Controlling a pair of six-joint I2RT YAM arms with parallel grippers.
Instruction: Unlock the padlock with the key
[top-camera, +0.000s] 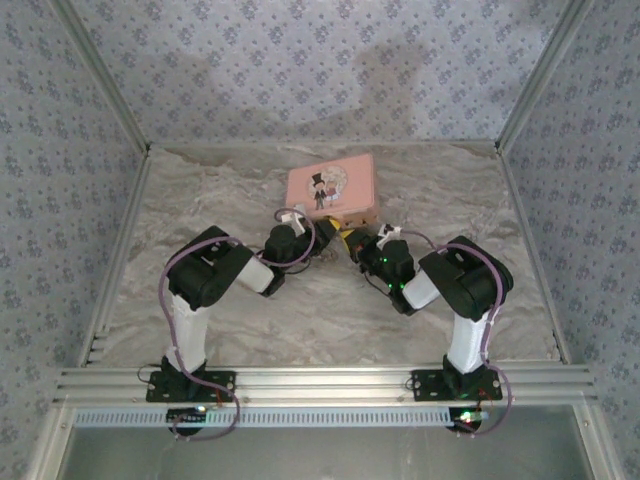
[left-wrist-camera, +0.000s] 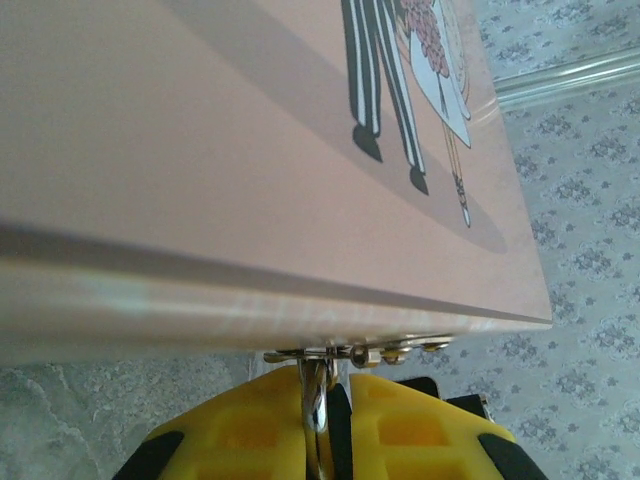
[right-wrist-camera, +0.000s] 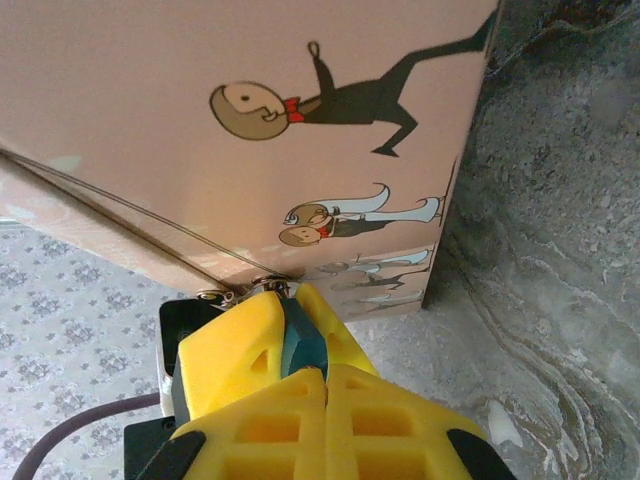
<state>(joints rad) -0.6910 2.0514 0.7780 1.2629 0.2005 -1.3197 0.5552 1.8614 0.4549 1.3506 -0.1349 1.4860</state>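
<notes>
Pink tin (top-camera: 345, 172): 1. Right pincer (right-wrist-camera: 291, 303): 1 key. Left pincer (left-wrist-camera: 325, 380): 1 padlock.

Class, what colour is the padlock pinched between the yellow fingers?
The padlock is dark blue-teal, clearest in the right wrist view.

— What do we have here apart from the job itself?
— A pink tin (top-camera: 331, 188), upper middle of the overhead frame, lying flat on the table (top-camera: 330, 320) towards its far edge.
— Do we see anything on the lid?
— A cartoon couple: a man in a dark suit with a red bow tie, and a woman in white with pink flowers. Smaller figures run along the tin's side.
— And around it?
— The tabletop is grey and marbled. The walls (top-camera: 300, 60) at the top and both sides have blue-grey flowered paper, and a metal rail (top-camera: 320, 380) runs across the bottom.
</notes>
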